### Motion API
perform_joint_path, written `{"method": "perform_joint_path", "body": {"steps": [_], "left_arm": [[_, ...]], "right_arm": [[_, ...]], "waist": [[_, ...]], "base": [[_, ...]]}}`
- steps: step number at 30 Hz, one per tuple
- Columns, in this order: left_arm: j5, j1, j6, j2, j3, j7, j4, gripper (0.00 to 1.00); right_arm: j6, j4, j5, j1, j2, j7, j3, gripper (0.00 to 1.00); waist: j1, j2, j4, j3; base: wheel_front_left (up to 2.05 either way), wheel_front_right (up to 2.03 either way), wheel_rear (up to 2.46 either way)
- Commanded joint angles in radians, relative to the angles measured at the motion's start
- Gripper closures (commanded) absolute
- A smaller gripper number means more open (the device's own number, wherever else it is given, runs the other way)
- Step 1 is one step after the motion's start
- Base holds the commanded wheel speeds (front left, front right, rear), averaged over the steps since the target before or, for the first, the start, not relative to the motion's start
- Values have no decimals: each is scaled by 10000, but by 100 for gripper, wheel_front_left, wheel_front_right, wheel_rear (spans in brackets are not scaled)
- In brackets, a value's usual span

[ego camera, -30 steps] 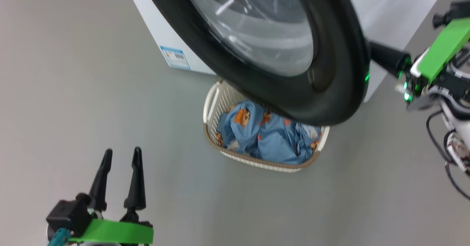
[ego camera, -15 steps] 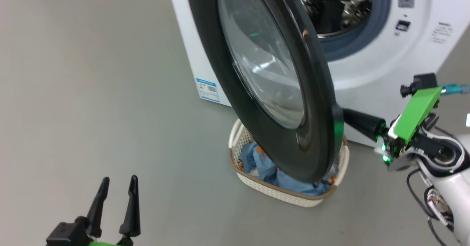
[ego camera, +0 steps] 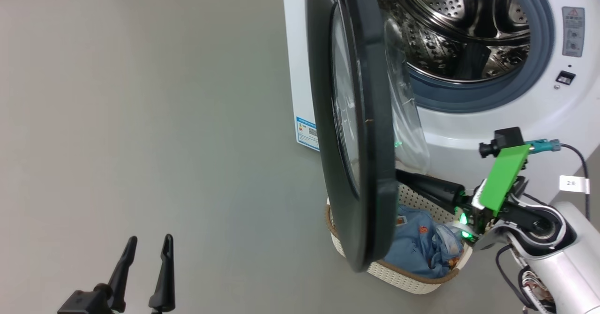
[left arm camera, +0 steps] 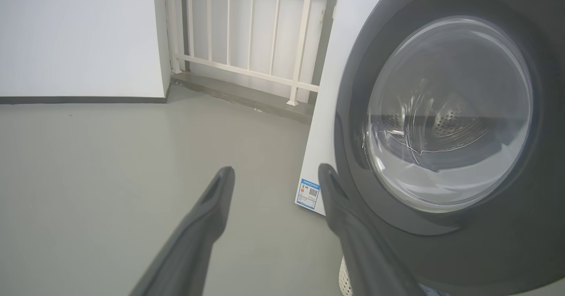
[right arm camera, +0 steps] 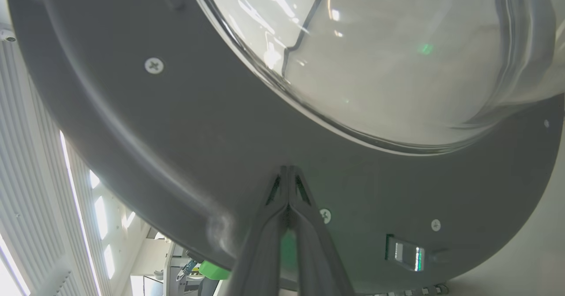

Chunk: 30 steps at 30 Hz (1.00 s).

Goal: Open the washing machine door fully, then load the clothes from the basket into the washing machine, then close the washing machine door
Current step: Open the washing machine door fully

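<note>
The washing machine door (ego camera: 356,131) stands open at about a right angle to the washing machine (ego camera: 468,131). The right gripper (right arm camera: 288,170) has its fingers pressed together, with the tips on the door's inner face below the glass (right arm camera: 375,57). The left gripper (ego camera: 150,238) hangs low, fingers apart, holding nothing, and the basket (ego camera: 403,279) with the clothes (ego camera: 417,243) sits on the floor (ego camera: 140,117) under the door.

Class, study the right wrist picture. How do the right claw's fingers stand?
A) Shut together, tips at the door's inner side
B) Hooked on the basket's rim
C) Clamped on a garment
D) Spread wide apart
A: the right claw shows both fingers pressed together with nothing between them, tips at the grey inner side of the washing machine door.
</note>
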Motion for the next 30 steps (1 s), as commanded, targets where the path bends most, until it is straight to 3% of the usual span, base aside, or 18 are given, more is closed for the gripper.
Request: {"method": "perform_joint_path", "body": {"steps": [1,14,21,22,23,24,25,30], "left_arm": [[-21,-160,34,161,359,-63,-234,0],[35,-87,79,146,430,-63,-310,0],[40,-212,68,256,282,-54,-168,0],[29,-218,66,283,276,-53,-157,0],[20,-222,65,310,268,-51,-149,0],[10,-224,64,330,260,-49,-144,0],[1,-224,63,349,252,-43,-142,0],[-42,-216,63,423,212,-3,-142,0]], "right_arm": [[60,-396,12,-79,168,140,108,100],[60,-479,-233,40,585,470,-28,100],[60,-667,-564,230,586,141,-304,100],[60,-711,-632,245,585,108,-317,96],[60,-775,-730,259,569,72,-315,70],[60,-849,-823,281,561,27,-312,32],[60,-930,-897,309,559,-15,-313,0],[60,-1441,-1346,443,484,-505,-458,0]], "waist": [[1,0,95,-36],[1,0,31,-117],[1,0,-161,-300],[1,0,-240,-324],[1,0,-328,-348],[1,0,-422,-372],[1,0,-527,-399],[1,0,-1108,-550]], "base": [[0,0,0],[0,0,0],[0,0,0],[0,0,0],[0,0,0],[0,0,0],[0,0,0],[0,0,0]]}}
